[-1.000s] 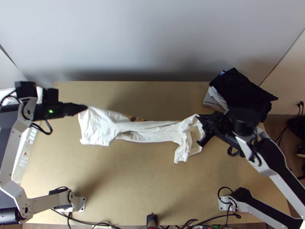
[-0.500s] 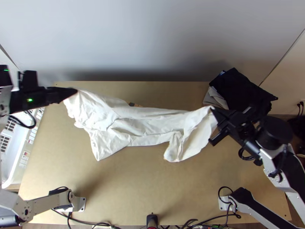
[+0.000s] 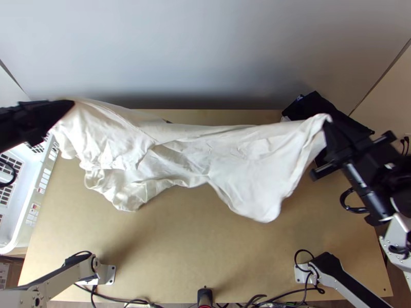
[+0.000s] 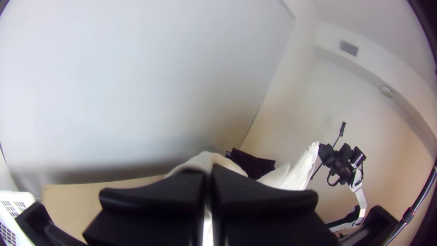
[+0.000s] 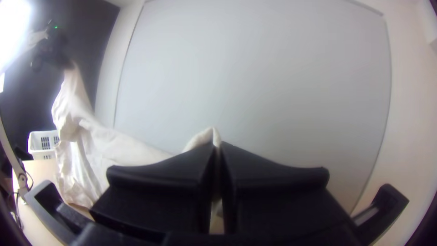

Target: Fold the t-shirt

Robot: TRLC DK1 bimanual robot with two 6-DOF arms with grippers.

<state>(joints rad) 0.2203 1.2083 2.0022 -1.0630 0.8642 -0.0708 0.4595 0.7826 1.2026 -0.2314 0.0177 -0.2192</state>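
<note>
Left hand (image 3: 71,104) and right hand (image 3: 328,121) tight on opposite ends of the white t-shirt (image 3: 180,154)

We seem to be in a robotics lab.
We see a left robot arm (image 3: 64,276) and right robot arm (image 3: 341,280) mounted on a wooden table (image 3: 205,251), cables (image 3: 110,297) along its near edge.

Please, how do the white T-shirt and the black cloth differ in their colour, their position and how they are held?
The white T-shirt is pale, while the black cloth is dark. The T-shirt hangs stretched and creased between the left gripper and the right gripper; the black cloth lies heaped at the table's far right corner, held by neither. Both are soft fabric.
</note>
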